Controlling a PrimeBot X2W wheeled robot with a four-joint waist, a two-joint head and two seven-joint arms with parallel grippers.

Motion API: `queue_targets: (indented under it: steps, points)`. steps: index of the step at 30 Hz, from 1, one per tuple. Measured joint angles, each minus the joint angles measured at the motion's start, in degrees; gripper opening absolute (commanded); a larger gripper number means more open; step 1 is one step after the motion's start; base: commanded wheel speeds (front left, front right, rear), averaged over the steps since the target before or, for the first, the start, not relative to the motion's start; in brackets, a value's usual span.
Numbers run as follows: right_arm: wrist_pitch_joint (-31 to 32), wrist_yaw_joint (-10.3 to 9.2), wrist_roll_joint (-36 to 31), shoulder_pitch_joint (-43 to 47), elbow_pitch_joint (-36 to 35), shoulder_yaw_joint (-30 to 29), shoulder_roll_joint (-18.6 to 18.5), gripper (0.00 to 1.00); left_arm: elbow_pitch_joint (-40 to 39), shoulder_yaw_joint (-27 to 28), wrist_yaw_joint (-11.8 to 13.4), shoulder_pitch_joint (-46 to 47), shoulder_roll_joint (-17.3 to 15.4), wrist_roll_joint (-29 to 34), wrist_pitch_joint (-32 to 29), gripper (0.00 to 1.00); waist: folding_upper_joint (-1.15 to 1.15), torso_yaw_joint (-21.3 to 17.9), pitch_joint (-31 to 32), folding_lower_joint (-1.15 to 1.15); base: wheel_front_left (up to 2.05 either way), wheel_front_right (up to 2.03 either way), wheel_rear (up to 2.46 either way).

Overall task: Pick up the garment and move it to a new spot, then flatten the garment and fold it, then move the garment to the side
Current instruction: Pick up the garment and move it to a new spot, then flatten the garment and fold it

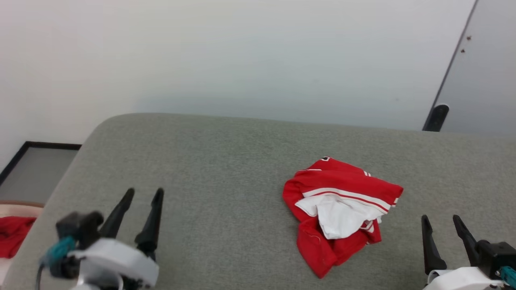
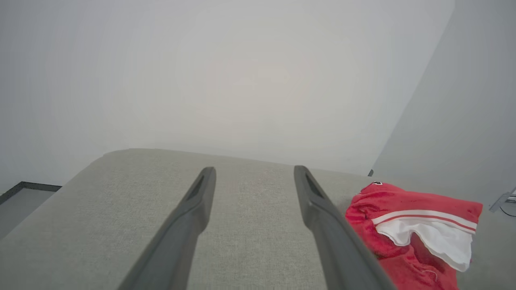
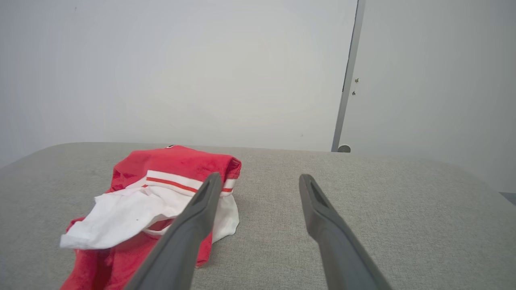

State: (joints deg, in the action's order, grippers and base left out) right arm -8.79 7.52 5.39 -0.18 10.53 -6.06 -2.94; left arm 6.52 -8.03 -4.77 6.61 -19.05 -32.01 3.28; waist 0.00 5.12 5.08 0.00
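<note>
The garment [image 1: 338, 209] is a crumpled red shirt with a white sleeve and white-and-red striped trim, lying in a heap on the grey padded surface [image 1: 225, 169], right of centre. My left gripper [image 1: 143, 193] stands open at the lower left, well away from it. My right gripper [image 1: 441, 219] is open at the lower right, a short way to the garment's right. In the left wrist view the garment [image 2: 415, 229] lies right of the open gripper [image 2: 254, 171]. In the right wrist view the garment [image 3: 153, 201] lies left of the open gripper [image 3: 260, 177], partly behind the left finger.
The padded surface ends in a rounded far edge before a pale wall [image 1: 242, 52]. A plain red cloth [image 1: 12, 235] lies off the surface's left edge. A grey door panel [image 1: 483, 64] with a dark foot stands at the far right.
</note>
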Motion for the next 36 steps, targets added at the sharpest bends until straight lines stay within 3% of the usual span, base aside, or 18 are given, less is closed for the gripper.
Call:
queue_targets:
  steps: [6,16,31,36]
  points:
    - [-0.78,0.0,-0.34,0.9,-0.73,-0.51,-0.01,1.0,-0.53,1.87,1.87,-3.98,-0.05,1.75,6.11,1.0,0.0,1.54,0.47,0.0,0.0,0.0,0.0]
    - [-1.3,0.0,-0.52,0.9,-0.74,-0.02,-0.01,1.0,-1.24,2.42,3.35,-5.5,0.03,2.25,7.58,1.0,0.0,2.44,0.38,0.0,0.0,0.0,0.0]
    - [-1.62,0.0,-0.86,0.15,-0.57,-2.93,0.0,1.0,-2.68,0.63,3.71,-3.76,0.01,1.86,5.2,1.0,0.0,-3.0,-0.95,0.0,0.0,0.0,0.0]
    - [-1.87,0.0,-0.46,-0.46,-0.57,-2.92,-0.01,1.0,-2.92,-1.59,2.07,-1.08,0.93,-2.31,-2.63,1.0,0.0,-5.74,-1.92,0.0,0.0,0.0,0.0]
